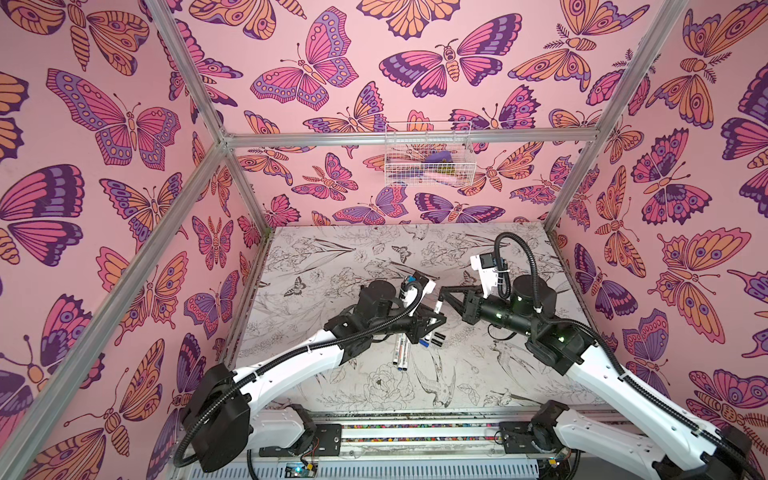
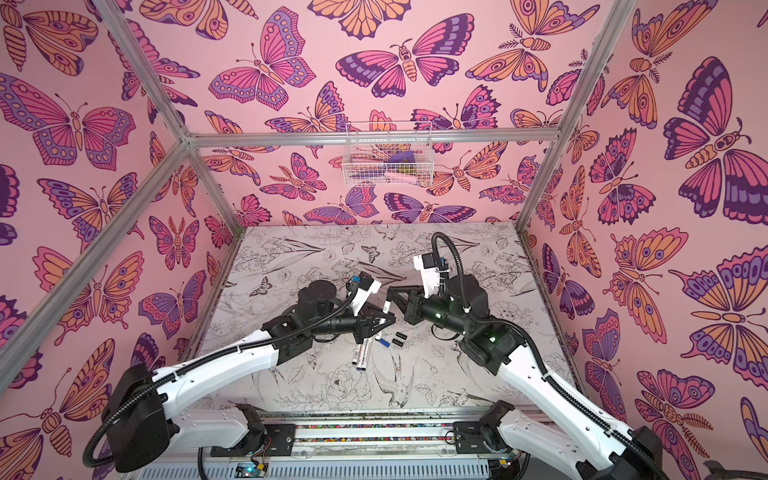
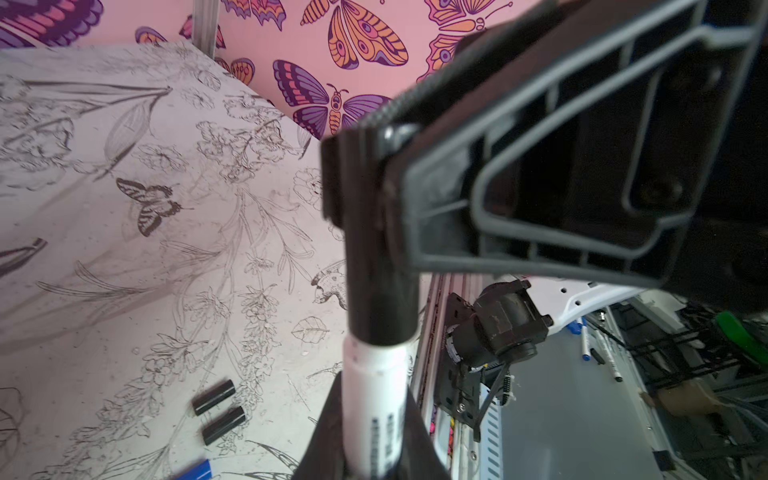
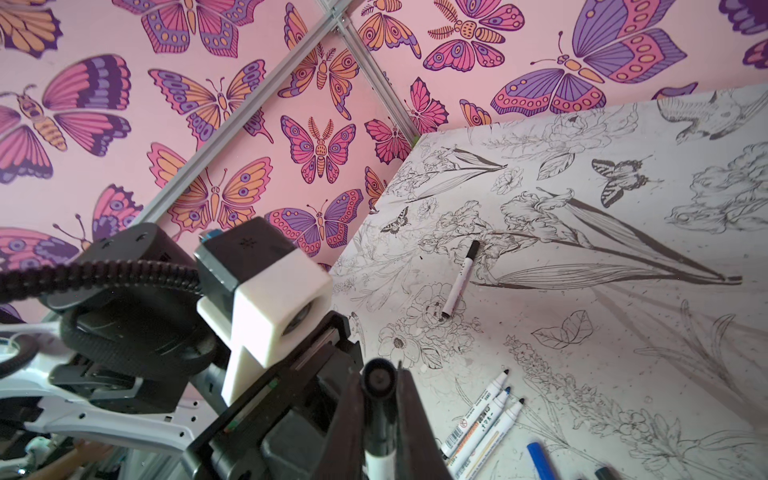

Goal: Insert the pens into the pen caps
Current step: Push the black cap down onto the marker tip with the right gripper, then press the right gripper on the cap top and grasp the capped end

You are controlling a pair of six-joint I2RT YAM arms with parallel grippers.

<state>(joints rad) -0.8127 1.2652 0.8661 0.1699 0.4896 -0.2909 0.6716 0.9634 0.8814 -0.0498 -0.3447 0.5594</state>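
**Both grippers closed on one pen, held above the table**

Table (image 1: 332, 257): a flat, matte, pale sheet printed with grey line drawings of flowers, birds and butterflies. The surface is scuffed and speckled.

Left gripper (image 1: 435, 318): black ribbed plastic fingers. The jaws are pressed onto the white barrel of the held pen (image 3: 374, 399), which is clear of the table and tilted. The barrel is a smooth, glossy cylinder with dark print.

Right gripper (image 1: 441, 293): the jaws pinch the black cap (image 3: 379, 291) seated on that pen's end. The cap is a smooth dark cylinder, slightly wider than the barrel. Its rim meets the barrel just beyond the left jaws. The two sets of jaws stand nearly tip to tip.

Uncapped pens (image 4: 478, 426): three lie side by side on the table near the left jaws. They have white barrels with printed labels and small pointed tips, two black and one blue.

Capped pen (image 4: 460, 280): lies flat and alone, well apart from both sets of jaws. It has a white barrel and a black cap.

Blue cap (image 4: 540, 457): a short cylinder on its side, just beside the uncapped pens.

Loose black caps (image 3: 214, 397): two short glossy cylinders lie parallel and slightly apart. They are on the table near where the jaws meet.
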